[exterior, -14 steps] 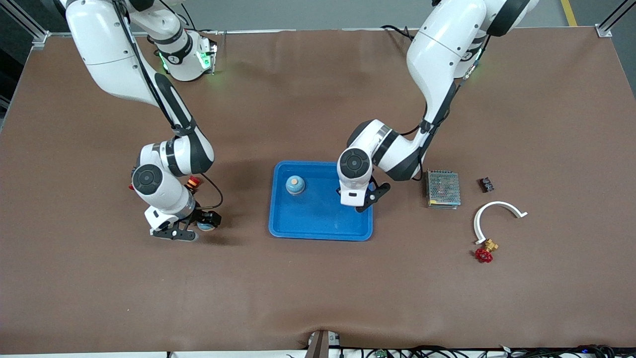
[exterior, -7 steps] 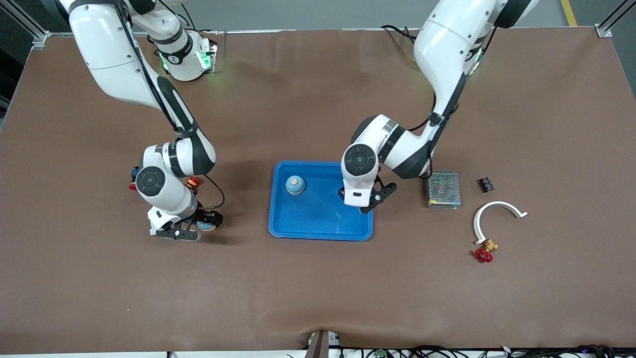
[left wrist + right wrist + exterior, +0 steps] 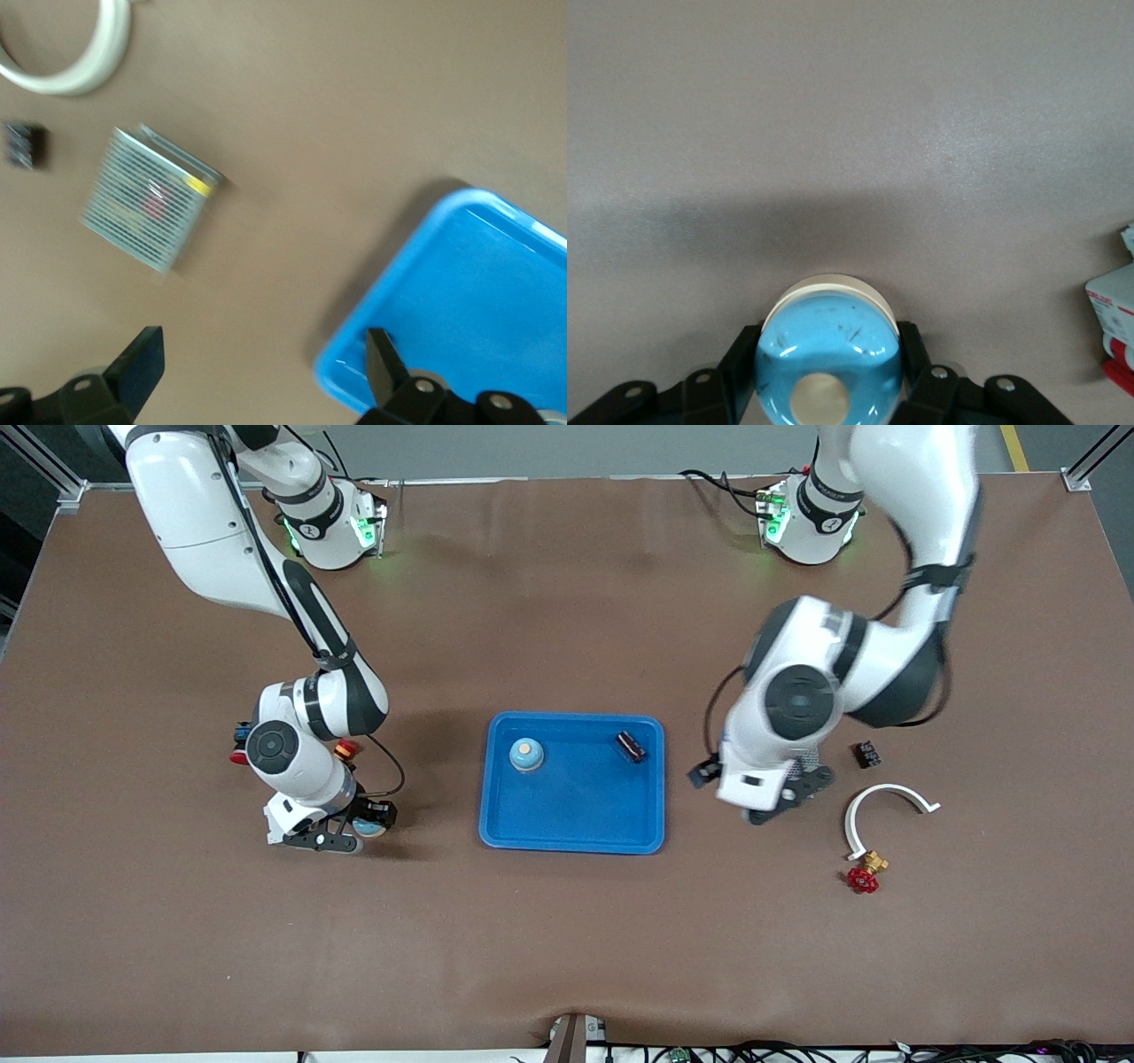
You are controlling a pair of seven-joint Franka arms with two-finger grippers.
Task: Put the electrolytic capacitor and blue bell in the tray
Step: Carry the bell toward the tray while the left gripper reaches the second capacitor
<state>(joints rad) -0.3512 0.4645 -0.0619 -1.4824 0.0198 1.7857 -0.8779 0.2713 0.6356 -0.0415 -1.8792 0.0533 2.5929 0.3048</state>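
Note:
The blue tray (image 3: 574, 824) lies at the table's middle. In it stand a blue bell (image 3: 525, 755) and the dark electrolytic capacitor (image 3: 630, 746), which lies near the corner toward the left arm's end. A second blue bell (image 3: 367, 828) with a cream button (image 3: 829, 363) sits on the table toward the right arm's end. My right gripper (image 3: 358, 830) (image 3: 829, 376) is shut on it, one finger on each side. My left gripper (image 3: 753, 793) (image 3: 263, 367) hangs open and empty over bare table beside the tray's corner (image 3: 461, 310).
The grey mesh box (image 3: 146, 208) lies beside the tray, mostly under my left hand in the front view. A small black part (image 3: 866, 755), a white curved piece (image 3: 851, 833) and a red-handled valve (image 3: 863, 879) lie farther toward the left arm's end. Small red parts (image 3: 345, 750) sit by the right arm.
The left gripper opened and swung away from the tray toward the mesh box; the capacitor now shows lying in the tray. The right gripper's fingers closed on the bell.

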